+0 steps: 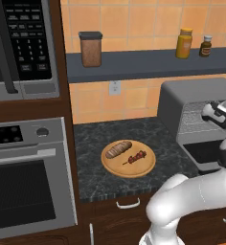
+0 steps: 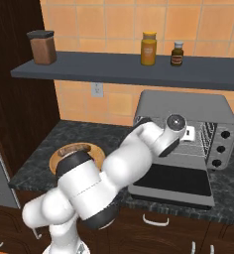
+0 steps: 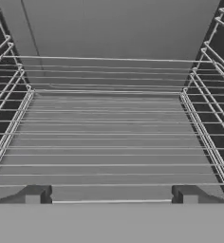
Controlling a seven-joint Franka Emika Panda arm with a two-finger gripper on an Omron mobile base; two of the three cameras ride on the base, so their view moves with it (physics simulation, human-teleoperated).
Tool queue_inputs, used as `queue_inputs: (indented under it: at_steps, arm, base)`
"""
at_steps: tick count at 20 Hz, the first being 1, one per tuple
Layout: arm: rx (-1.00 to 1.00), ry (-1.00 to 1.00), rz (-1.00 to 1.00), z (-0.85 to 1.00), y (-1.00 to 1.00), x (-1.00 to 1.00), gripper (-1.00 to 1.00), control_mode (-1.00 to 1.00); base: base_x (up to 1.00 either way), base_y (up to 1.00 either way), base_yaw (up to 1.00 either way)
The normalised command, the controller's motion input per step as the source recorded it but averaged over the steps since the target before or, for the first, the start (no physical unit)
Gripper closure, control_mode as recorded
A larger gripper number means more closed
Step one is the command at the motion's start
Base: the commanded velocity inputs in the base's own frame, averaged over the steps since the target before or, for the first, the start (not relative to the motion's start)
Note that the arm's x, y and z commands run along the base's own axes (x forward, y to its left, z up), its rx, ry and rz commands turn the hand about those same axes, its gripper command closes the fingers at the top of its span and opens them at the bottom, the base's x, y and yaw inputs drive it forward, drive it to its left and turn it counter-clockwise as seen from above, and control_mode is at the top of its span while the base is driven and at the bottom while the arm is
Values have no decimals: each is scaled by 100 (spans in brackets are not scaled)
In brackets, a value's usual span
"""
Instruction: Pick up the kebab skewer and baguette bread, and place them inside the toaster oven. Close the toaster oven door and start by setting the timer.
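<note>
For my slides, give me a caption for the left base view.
Baguette bread and kebab skewer wait on the wooden board beside the open toaster oven.

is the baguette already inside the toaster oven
No, the baguette bread lies on the wooden board beside the kebab skewer, left of the toaster oven.

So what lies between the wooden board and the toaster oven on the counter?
Nothing: in the left base view, bare dark counter separates the board from the toaster oven. Its door lies open.
</note>
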Motion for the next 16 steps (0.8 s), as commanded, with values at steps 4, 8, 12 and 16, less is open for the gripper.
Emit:
queue_inputs:
  at_steps: [4,8,12,16]
  arm:
    - [-1,26,0,-55,0,-70,-100,-100]
    - [-2,28,1,-52,0,-72,-100,-100]
    - [-2,29,0,-47,0,-73,-100,-100]
    - [0,25,0,-39,0,-73,-100,-100]
  base:
    - [0,0,0]
    - [0,0,0]
    - [0,0,0]
    - [0,0,0]
